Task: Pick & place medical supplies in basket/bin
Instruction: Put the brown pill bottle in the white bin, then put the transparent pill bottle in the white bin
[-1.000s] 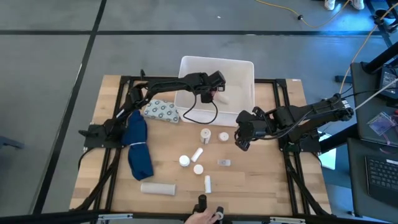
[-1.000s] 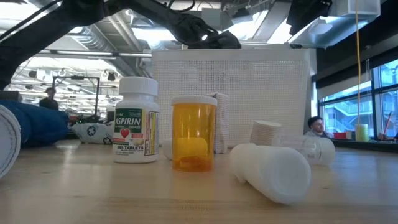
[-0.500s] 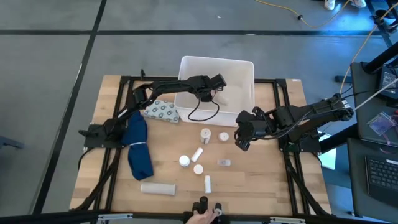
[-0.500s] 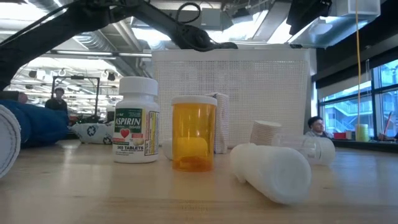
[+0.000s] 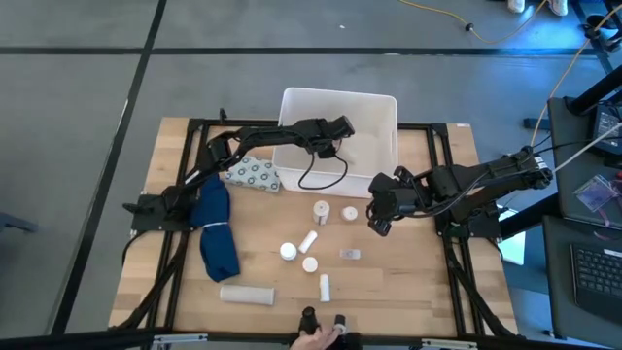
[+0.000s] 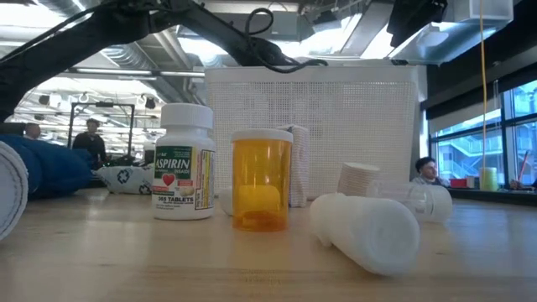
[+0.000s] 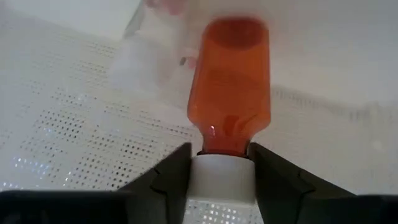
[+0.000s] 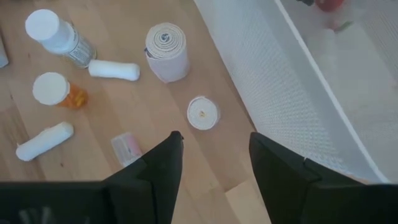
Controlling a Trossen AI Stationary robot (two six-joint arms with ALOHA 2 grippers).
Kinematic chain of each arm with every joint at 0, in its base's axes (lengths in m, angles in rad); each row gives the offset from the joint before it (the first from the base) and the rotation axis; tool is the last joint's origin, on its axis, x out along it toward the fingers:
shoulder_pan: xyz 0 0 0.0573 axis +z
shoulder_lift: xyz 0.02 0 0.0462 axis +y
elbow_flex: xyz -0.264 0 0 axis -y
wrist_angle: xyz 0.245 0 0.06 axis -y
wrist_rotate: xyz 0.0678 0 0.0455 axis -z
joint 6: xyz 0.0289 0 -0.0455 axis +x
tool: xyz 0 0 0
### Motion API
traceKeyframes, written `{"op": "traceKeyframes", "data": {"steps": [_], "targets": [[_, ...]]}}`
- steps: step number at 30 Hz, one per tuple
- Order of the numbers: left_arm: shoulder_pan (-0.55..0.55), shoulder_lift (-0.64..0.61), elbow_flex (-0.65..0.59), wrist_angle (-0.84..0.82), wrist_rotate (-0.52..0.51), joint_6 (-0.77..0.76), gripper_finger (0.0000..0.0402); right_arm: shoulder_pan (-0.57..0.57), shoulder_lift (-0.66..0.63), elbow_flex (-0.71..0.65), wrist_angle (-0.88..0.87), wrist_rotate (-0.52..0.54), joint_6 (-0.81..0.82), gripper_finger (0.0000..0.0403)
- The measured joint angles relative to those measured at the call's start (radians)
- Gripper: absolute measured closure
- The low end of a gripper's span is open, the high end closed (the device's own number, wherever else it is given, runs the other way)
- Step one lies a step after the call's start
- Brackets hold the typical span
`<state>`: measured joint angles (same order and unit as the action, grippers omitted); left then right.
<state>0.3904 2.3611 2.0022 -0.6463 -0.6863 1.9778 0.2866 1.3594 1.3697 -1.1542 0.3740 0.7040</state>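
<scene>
My left gripper [image 5: 342,125] is over the white bin [image 5: 374,105] at the table's far edge, shut on a red-orange bottle [image 7: 230,81] with a white cap. My right gripper [image 5: 379,216] hovers open by the bin's near right corner, above the wood, touching nothing; in its wrist view the fingers [image 8: 163,167] frame bare table. Loose supplies lie on the table: an aspirin bottle [image 6: 185,161], an orange vial [image 6: 261,179], a bandage roll [image 8: 166,51], white tubes [image 5: 307,240] and a clear packet [image 5: 350,254]. A grey-white soft packet printed with recycling symbols lies left of the bin. My left gripper pinches the bottle's white cap [image 7: 222,177] between its two fingers [image 7: 176,177], one on each side. It reaches over the bin from the table's left. The orange body sticks out ahead of the fingers, in line with them, above the bin's perforated inside.
A long dark blue cloth [image 5: 216,231] and a white roll [image 5: 246,294] lie on the table's left half. A person's hand [image 5: 319,336] shows at the near edge. A black cable loops below my left gripper [image 5: 326,175]. People stand in the room beyond.
My left gripper, still shut on the bottle, has shifted a little toward the table's right over the bin and has flattened out. The cable loop beneath it has swung rightward. The right arm has kept still.
</scene>
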Motion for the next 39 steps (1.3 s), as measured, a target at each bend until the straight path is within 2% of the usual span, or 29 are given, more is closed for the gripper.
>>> {"op": "traceKeyframes", "data": {"steps": [17, 33, 36, 39], "targets": [[-0.008, -0.012, -0.002, -0.005, 0.028, -0.004, 0.0198, 0.0, 0.0, 0.0, -0.001, 0.0, -0.005, 0.0216], [-0.025, -0.044, -0.002, 0.026, 0.002, -0.106, 0.0195, 0.0, -0.001, 0.0, -0.002, 0.0, -0.004, 0.0216], [-0.027, -0.044, -0.002, 0.033, -0.031, -0.11, 0.0197, 0.0, -0.001, 0.0, -0.002, 0.0, -0.003, 0.0216], [-0.031, -0.047, -0.002, 0.072, -0.129, -0.13, 0.0195, 0.0, -0.001, 0.0, -0.002, -0.001, -0.002, 0.0216]]}}
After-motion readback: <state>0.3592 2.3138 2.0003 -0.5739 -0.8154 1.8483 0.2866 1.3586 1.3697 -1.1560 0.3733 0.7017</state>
